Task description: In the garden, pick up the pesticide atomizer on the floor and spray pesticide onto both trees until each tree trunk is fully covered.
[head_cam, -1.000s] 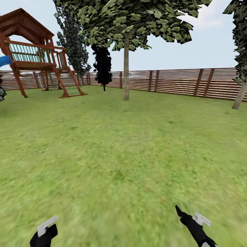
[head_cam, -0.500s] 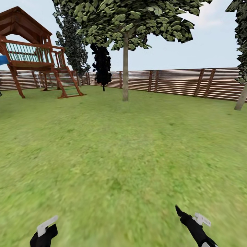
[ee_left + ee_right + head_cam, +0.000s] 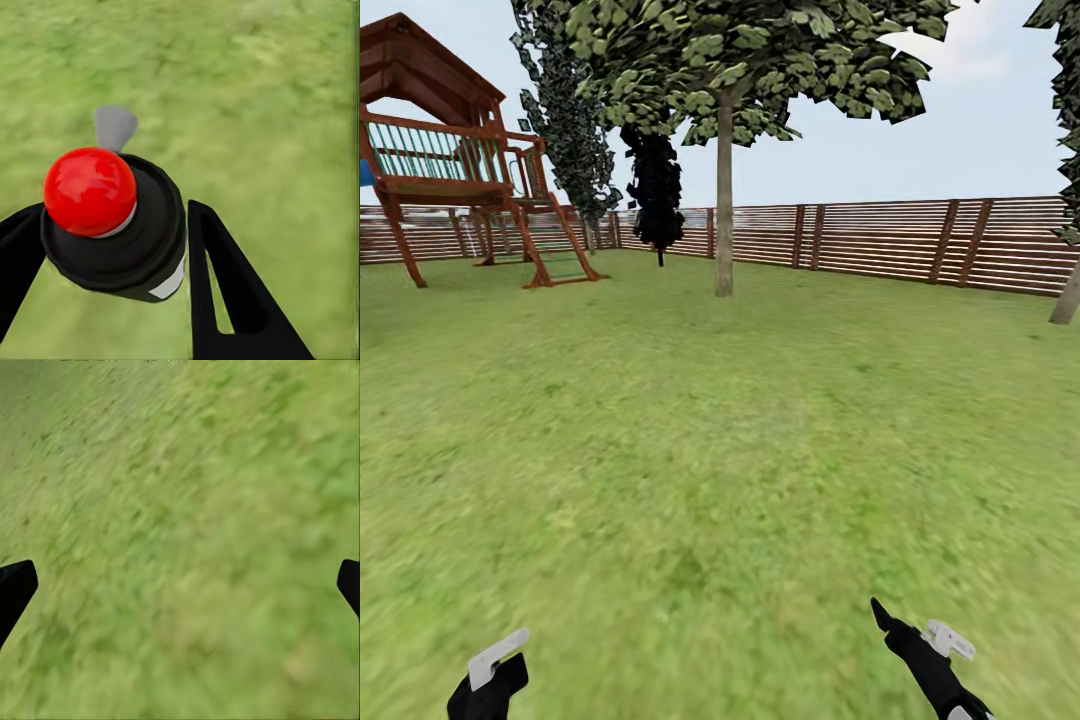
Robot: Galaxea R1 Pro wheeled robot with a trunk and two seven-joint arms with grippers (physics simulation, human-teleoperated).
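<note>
The left gripper (image 3: pixel 112 247) is clamped on the pesticide atomizer (image 3: pixel 112 225), red cap up, carried low over the lawn (image 3: pixel 690 450), presumably ready for spraying. Ahead stands a pale-trunked tree (image 3: pixel 724 200) before the slatted fence (image 3: pixel 880 240); I'd judge it the target. The right gripper (image 3: pixel 180 585) has its fingers spread wide, holding nothing.

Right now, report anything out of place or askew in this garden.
The right-edge tree trunk leans, unlike the upright middle trunk. Otherwise nothing stands out: the left pincer holds the atomizer, and no spill shows on the lawn.
</note>
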